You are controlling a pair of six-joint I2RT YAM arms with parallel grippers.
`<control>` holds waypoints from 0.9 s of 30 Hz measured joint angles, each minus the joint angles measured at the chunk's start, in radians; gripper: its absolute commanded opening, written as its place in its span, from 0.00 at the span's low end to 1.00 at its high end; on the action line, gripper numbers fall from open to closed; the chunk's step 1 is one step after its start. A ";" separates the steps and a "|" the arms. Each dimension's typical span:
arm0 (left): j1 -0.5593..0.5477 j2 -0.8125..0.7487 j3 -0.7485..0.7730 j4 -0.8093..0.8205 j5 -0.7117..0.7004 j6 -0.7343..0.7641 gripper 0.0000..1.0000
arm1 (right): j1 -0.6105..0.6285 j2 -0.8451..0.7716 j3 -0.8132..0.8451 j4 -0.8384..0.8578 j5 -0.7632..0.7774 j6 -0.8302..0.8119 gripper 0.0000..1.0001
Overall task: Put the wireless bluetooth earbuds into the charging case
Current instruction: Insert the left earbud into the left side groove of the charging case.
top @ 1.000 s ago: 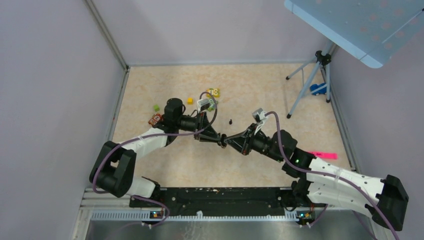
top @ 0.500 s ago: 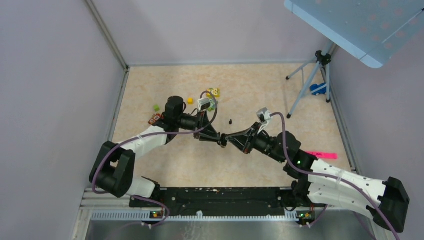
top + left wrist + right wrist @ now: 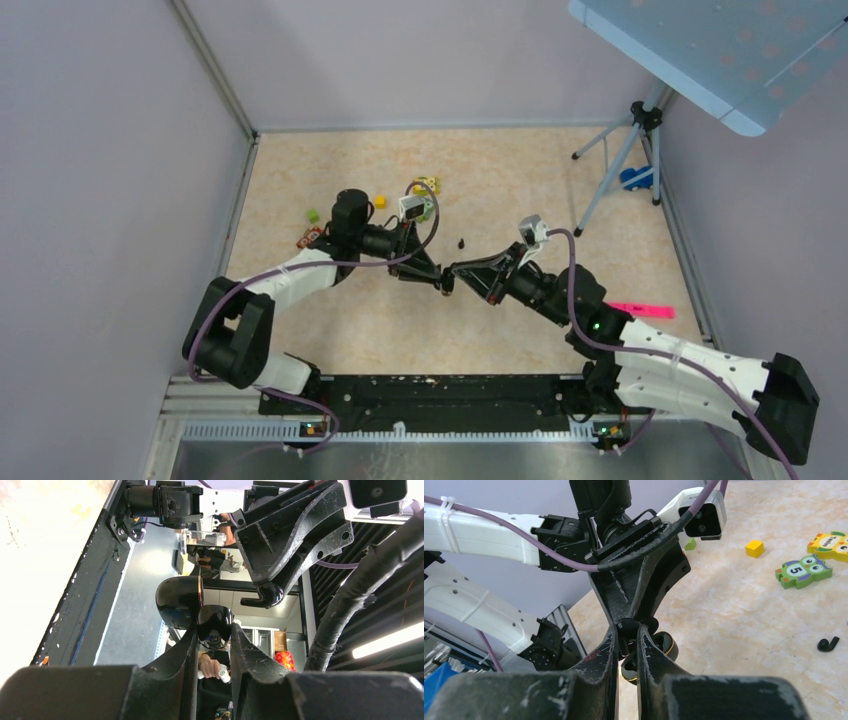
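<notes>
**Right wrist swung a little outward; earbud meets the open case in the air**

Since one second ago my right wrist has swung a little to the right, and my right jaws now reach the meeting point from slightly farther out. The left arm has shifted only a little.

Nearest to me, above the middle of the desk [image 3: 520,180], both jaws meet tip to tip. My left jaws are nearly closed and pinch the charging case [image 3: 214,621], lifted off the desk with its lid open beside it. I think I hold it up like this so that the open side faces the other arm and the case cannot slide away when pushed. My right jaws are also nearly closed. They grip one earbud [image 3: 625,625] right at the gold-rimmed mouth of the case; whether it is already seated, I cannot tell. Such a thin grip probably leaves the body of the earbud free to enter its pocket.

Just beyond, the second earbud [image 3: 461,243] lies alone on the desk, apart from the case. Farther away rest the green owl block [image 3: 804,571] and the yellow cube [image 3: 754,548], which play no part.
</notes>
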 measured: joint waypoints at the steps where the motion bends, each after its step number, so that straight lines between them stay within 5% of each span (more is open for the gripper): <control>1: 0.000 0.004 0.002 0.004 0.000 -0.006 0.00 | 0.000 0.001 0.000 0.005 0.000 -0.003 0.00; 27: 0.000 0.013 0.010 0.194 0.000 -0.208 0.00 | 0.000 0.041 -0.045 0.119 -0.039 -0.008 0.00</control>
